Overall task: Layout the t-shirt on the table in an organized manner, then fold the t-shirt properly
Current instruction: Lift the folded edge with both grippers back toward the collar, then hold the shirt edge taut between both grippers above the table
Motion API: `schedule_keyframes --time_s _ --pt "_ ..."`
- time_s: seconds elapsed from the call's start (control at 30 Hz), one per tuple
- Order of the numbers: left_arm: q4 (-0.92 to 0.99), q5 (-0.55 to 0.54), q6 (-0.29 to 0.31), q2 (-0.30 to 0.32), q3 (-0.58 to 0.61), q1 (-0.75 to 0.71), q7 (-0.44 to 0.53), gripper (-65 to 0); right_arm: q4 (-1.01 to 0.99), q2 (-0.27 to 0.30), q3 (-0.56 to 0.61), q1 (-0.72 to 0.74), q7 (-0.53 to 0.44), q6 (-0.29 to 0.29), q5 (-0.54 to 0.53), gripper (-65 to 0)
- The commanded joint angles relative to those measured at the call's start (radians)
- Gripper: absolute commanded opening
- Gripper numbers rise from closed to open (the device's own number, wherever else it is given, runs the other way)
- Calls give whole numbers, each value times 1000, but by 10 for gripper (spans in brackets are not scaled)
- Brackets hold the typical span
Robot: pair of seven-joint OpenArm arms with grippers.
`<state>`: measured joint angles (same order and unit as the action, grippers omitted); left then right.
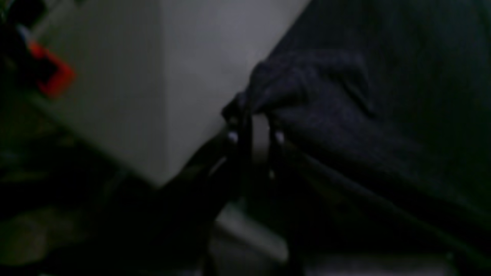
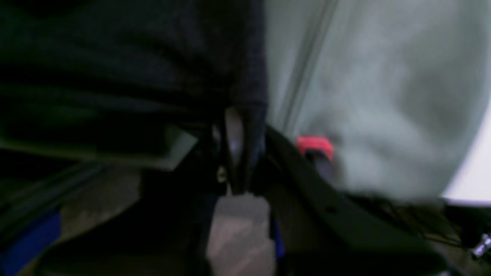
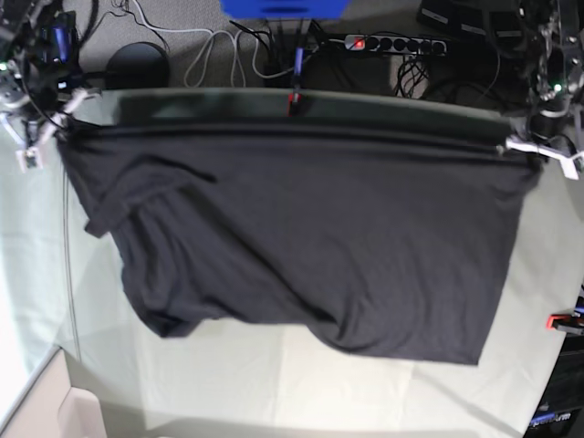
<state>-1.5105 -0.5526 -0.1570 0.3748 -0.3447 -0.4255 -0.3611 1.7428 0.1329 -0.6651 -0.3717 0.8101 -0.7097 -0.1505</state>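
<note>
Two arms stretch the shirt (image 3: 301, 237) taut along the counter's (image 3: 274, 383) far edge, each set of fingers clamped on a corner: the left fingers (image 1: 255, 122) on one end, the right fingers (image 2: 239, 149) on the other. Held this way, it likely spreads flat for laying out; its lower hem sags, rumpled.

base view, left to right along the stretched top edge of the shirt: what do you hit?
Right gripper shut on the t-shirt's corner → t-shirt stretched taut across the table → left gripper shut on the opposite corner → red clamp at the table's right edge, lower down.
</note>
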Motion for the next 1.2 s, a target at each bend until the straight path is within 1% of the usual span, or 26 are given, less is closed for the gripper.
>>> schedule_keyframes --time_s 0.0,0.1,0.17,0.27,0.47,0.57,0.67,0.83,0.97,1.17 --pt "-46 15 -17 23 -43 12 24 -650 35 26 -15 6 -19 12 9 -650" --pt "-101 15 -17 16 -110 20 -80 -650 81 24 -28 12 -15 12 9 -650" --pt "-138 9 -17 16 -138 24 -131 -650 116 21 -28 15 -15 12 9 -650" --pt "-180 15 -17 16 -159 41 -163 -650 142 0 -26 36 -15 12 10 -650" --pt "-170 16 -17 17 -164 43 -240 -650 96 -2 -23 7 -13 12 12 -650" --pt "-126 16 -17 17 -162 40 -244 -650 82 -2 -23 6 -15 12 12 -650" --pt "-132 15 -17 17 -167 43 -243 -650 131 -6 -31 33 -15 12 5 -650" --pt "-137 15 -17 19 -202 46 -246 -650 161 -34 -31 40 -13 12 10 -650" --pt "-124 16 -16 17 -199 43 -243 -649 104 -46 -28 1 -21 12 10 -650" --pt "-28 16 -16 16 -199 41 -243 -649 -16 -40 -28 -5 -21 12 10 -650"
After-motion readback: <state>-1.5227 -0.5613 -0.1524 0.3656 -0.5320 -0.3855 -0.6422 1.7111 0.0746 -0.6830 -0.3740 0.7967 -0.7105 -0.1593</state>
